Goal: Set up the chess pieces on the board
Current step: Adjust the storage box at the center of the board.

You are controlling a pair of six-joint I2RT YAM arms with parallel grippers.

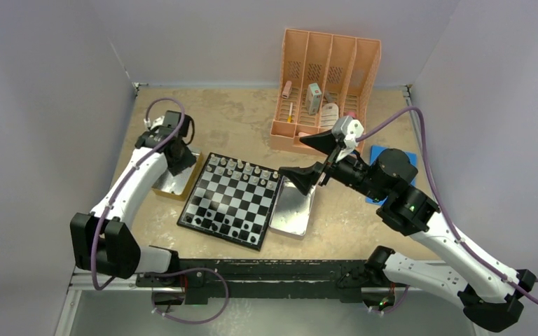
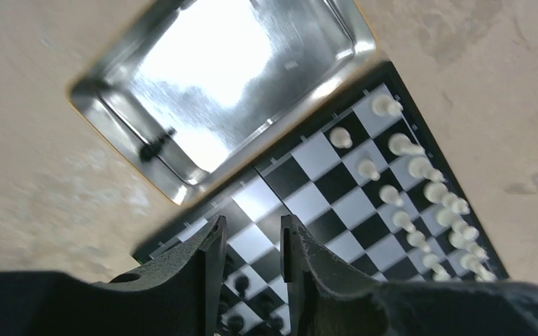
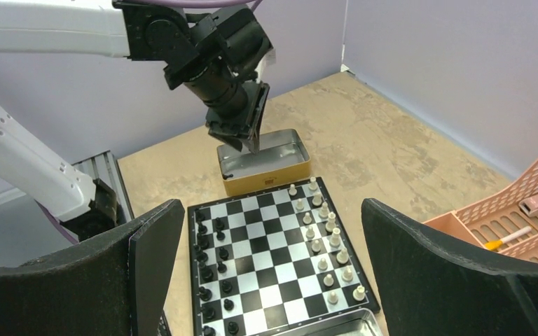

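Note:
The board point(image 1: 232, 198) lies mid-table. White chess pieces point(image 1: 242, 169) fill its far rows and black pieces point(image 1: 214, 224) its near rows. My left gripper point(image 1: 182, 159) hovers over the gold-sided tin point(image 1: 174, 180) left of the board. In the left wrist view its fingers point(image 2: 214, 241) are slightly apart with nothing between them, over the board's edge point(image 2: 322, 182). One black piece point(image 2: 155, 148) lies in the tin point(image 2: 217, 77). My right gripper point(image 1: 313, 159) is wide open and empty, above the board's right side. Its view shows the board point(image 3: 266, 245) and the left gripper point(image 3: 242, 133).
A flat silver tray point(image 1: 293, 210) lies against the board's right edge, also low in the right wrist view point(image 3: 329, 327). A pink desk organizer point(image 1: 326, 91) with small items stands at the back right. A blue pad point(image 1: 392, 155) lies under the right arm.

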